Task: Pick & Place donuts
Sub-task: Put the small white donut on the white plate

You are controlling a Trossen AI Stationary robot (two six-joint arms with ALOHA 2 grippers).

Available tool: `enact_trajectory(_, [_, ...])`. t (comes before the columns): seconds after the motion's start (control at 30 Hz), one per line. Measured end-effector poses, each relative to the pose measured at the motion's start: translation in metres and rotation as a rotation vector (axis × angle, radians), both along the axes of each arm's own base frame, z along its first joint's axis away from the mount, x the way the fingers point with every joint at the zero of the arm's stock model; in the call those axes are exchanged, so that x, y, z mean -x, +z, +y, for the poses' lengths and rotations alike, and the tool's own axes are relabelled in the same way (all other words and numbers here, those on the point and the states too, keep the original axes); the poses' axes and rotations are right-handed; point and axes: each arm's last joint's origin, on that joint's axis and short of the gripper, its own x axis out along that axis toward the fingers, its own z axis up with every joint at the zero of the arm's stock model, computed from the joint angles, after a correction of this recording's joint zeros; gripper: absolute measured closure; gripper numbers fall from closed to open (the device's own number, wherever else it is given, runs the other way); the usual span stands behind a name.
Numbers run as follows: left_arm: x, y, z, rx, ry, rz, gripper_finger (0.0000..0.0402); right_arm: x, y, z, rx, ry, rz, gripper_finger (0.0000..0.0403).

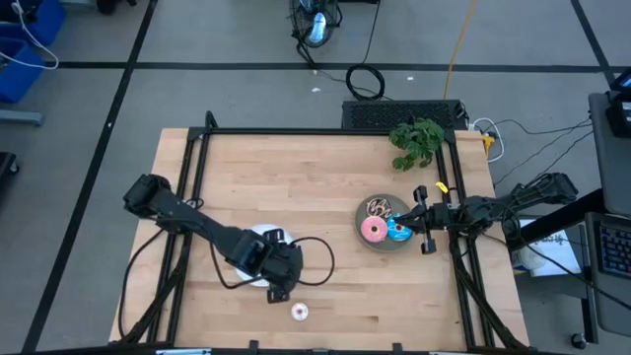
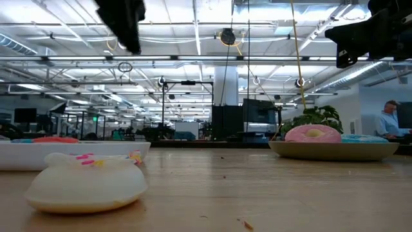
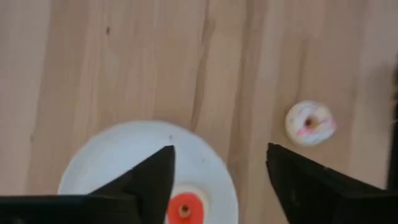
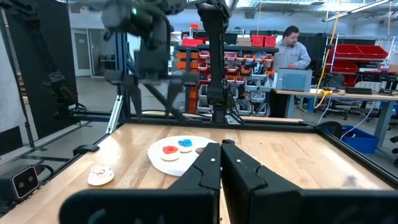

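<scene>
The left claw (image 1: 279,286) hangs spread above the white plate (image 1: 254,235); the whitish donut (image 1: 300,312) lies on the desk just beside that plate. Right claw (image 1: 422,219), pressed together, hovers beside the grey plate (image 1: 383,246). Descending off-centre could nudge the donut away

Pink donut (image 1: 373,231), blue donut (image 1: 398,233), chocolate-sprinkled donut (image 1: 380,207) together on grey plate (image 1: 364,218), whitish mini donut (image 1: 300,312) on bare wood

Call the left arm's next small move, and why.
Probably shift the open left pincer off the white plate toward the whitish mini donut, then lower over it. That donut lies alone on the bare table, beside the plate, while the red mini donut already sits on the plate. The right pincer is shut, near the grey plate.
</scene>
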Motion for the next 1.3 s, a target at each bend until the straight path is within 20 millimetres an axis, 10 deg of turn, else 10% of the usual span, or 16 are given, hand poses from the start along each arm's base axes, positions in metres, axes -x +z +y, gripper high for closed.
enact_trajectory(0.2, [-0.009,0.02,-0.014,-0.016,-0.12,-0.073,0.0261,0.0,0.0,0.0,0.0,0.0,0.0,0.0403])
enact_trajectory(0.43, [-0.035,-0.008,-0.041,-0.082,-0.311,0.016,0.0391,0.0,0.0,0.0,0.014,-0.002,-0.001,0.0403])
enact_trajectory(0.83, [-0.057,-0.033,-0.064,-0.123,-0.503,0.061,0.0324,0.0,0.0,0.0,0.016,-0.002,0.003,0.0403])
enact_trajectory(1.3, [-0.068,-0.073,-0.08,-0.071,-0.412,0.09,0.0111,-0.001,0.0,0.0,0.004,-0.001,0.002,0.0403])
